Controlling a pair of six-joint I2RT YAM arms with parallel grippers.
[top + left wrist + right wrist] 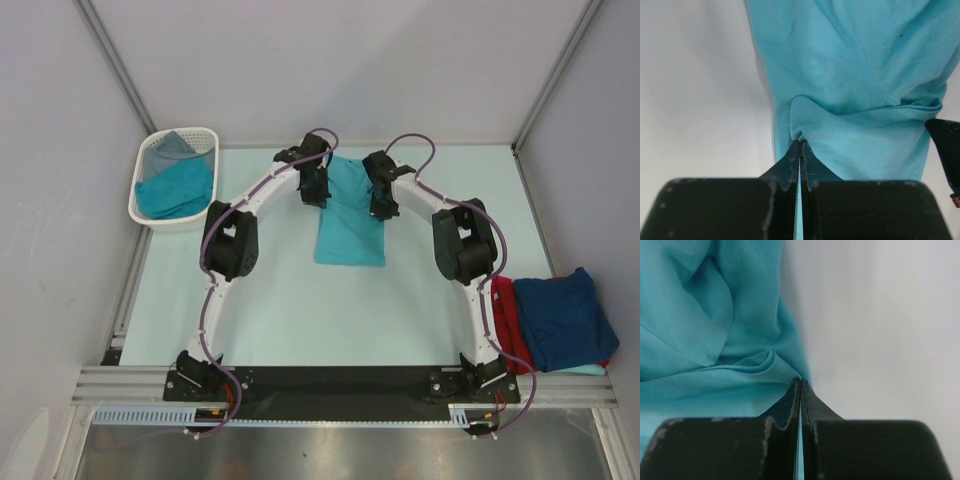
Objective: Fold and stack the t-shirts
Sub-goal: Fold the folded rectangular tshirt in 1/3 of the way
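Left gripper, its jaws pressed together, pinches the left edge of the teal t-shirt; right gripper is clamped the same way on the right edge. The shirt lies at upper centre of the top view as a narrow strip, long axis running top to bottom, most of its length below both claws.

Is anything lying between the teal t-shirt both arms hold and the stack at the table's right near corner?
No loose thing lies on the table between the teal t-shirt and the navy t-shirt topping the stack. Only the right arm's elbow hangs over that stretch. The left gripper and right gripper are shut on the teal cloth.
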